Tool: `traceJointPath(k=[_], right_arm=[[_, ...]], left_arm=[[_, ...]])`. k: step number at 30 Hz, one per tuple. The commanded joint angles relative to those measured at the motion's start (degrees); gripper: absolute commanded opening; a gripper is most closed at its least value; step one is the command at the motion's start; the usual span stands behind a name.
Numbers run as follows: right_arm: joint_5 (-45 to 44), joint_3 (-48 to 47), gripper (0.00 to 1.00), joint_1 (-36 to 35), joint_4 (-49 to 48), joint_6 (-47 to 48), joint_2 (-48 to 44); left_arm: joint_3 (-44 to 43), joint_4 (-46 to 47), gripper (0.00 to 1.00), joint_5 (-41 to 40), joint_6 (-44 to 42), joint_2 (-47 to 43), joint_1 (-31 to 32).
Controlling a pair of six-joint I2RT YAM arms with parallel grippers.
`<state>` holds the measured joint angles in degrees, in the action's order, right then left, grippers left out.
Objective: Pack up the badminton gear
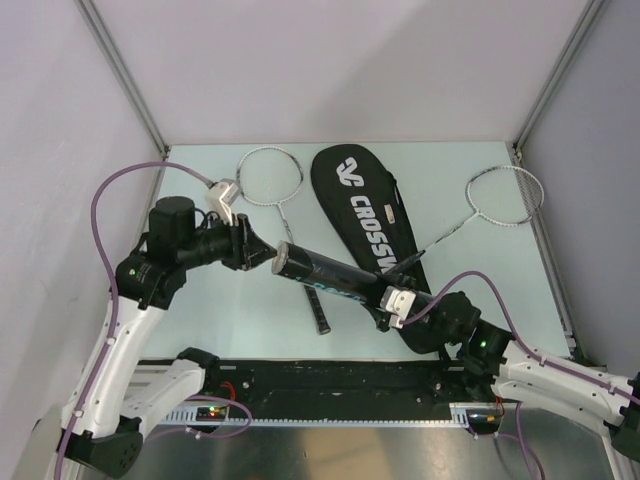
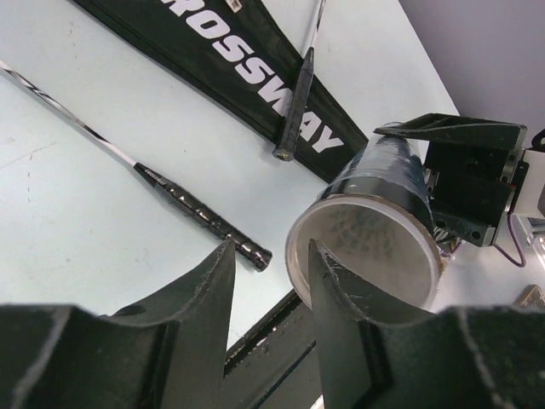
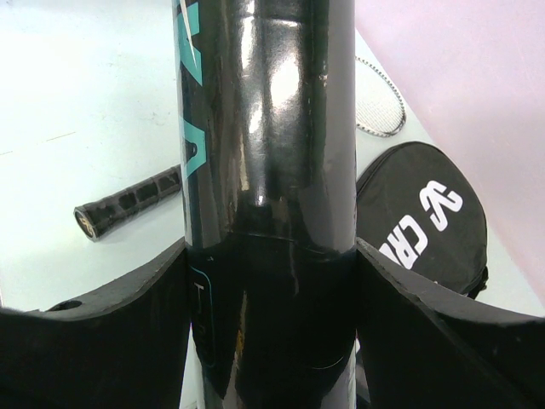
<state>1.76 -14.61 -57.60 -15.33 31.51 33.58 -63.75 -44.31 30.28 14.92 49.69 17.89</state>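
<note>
My right gripper (image 1: pixel 388 300) (image 3: pixel 271 256) is shut on the black cylindrical tube (image 1: pixel 330 275) (image 3: pixel 268 128) and holds it tilted above the table. The tube's open, white-rimmed mouth (image 2: pixel 366 251) faces my left gripper (image 1: pixel 262 252) (image 2: pixel 271 256). That gripper is open and empty, with one fingertip (image 2: pixel 319 264) in front of the rim. I cannot tell what is inside the tube. No loose shuttlecock is in view. The black CROSSWAY bag (image 1: pixel 365 205) (image 2: pixel 247 68) lies flat. One silver racquet (image 1: pixel 270 177) lies to its left, with its handle (image 2: pixel 204 220) under the tube. The other racquet (image 1: pixel 505 195) rests its handle (image 2: pixel 294 119) on the bag.
Grey walls with metal posts close in the pale green table (image 1: pixel 200 300) on three sides. A black rail (image 1: pixel 330 378) runs along the near edge between the arm bases. Purple cables loop off both arms.
</note>
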Motion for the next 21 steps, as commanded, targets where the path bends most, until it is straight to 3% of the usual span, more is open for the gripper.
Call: traceJointPath(k=[1, 21], right_arm=[[0.0, -3.6, 0.05, -0.3, -6.1, -0.7, 0.1], [0.3, -5.9, 0.05, -0.4, -7.8, -0.2, 2.6]], left_arm=[[-3.1, 0.2, 0.45, 0.3, -0.2, -1.6, 0.3], [-2.6, 0.2, 0.37, 2.3, 2.3, 0.1, 5.8]])
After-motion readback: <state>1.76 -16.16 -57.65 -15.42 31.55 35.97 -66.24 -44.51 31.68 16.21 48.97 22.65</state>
